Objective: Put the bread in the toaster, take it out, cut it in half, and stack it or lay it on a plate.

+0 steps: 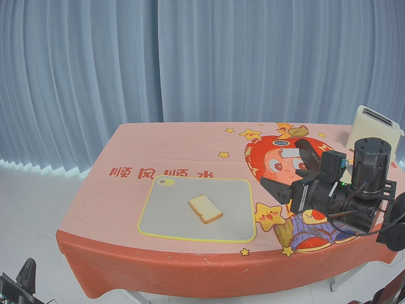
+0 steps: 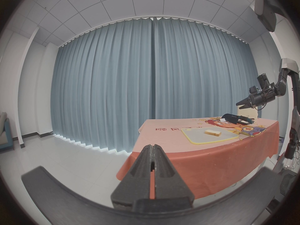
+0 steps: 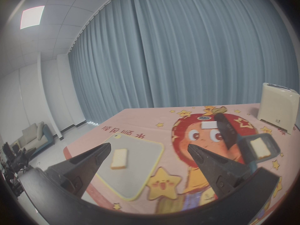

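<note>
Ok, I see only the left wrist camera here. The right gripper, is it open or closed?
Observer: Open. The right gripper has its jaws wide apart, nothing between them.
Operator: And the toaster, where does it stand? I hardly see it.
Observer: The toaster stands upright at the far right corner of the table.
Operator: Is the gripper above the bread?
Observer: No. It hangs right of the cutting board, about over the knife; the bread lies flat on the board.
</note>
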Available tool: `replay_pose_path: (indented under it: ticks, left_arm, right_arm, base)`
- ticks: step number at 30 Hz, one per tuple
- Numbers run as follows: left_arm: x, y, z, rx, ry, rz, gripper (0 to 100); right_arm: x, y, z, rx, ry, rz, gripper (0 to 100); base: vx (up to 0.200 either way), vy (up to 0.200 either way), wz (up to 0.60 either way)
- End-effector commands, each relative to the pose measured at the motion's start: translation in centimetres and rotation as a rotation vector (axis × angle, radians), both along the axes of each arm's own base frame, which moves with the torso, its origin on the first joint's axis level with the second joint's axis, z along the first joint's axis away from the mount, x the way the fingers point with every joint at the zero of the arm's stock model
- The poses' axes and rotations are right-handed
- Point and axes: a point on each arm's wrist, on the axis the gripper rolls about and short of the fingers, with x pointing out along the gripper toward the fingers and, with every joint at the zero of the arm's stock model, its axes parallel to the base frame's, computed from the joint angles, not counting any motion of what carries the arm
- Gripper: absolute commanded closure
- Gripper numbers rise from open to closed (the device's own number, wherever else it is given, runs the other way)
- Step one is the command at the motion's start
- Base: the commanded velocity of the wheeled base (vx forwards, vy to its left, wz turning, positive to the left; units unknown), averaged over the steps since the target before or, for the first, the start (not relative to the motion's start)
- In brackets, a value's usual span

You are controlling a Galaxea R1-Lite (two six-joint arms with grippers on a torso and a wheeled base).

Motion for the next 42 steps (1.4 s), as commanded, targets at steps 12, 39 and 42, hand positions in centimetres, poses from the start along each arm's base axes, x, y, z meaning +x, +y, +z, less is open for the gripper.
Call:
replay_pose_path:
  ticks: [12,39,42]
  left_arm:
    - [0.1,0.0,-0.5,0.002,0.008,0.0,100]
    - [0.1,0.0,-0.5,0.002,0.008,-0.001,100]
    - [0.1,0.0,-0.5,0.002,0.008,-0.001,100]
  right_arm:
    - [-0.8,7.2,-3.6,-0.1,0.068,0.162,0]
    - [1.6,13.0,-7.5,-0.217,0.127,0.249,0]
    - [1.6,13.0,-7.6,-0.221,0.128,0.246,0]
  base:
    - [0.0,0.0,0.0]
    - [0.0,0.0,0.0]
    - [0.0,0.0,0.0]
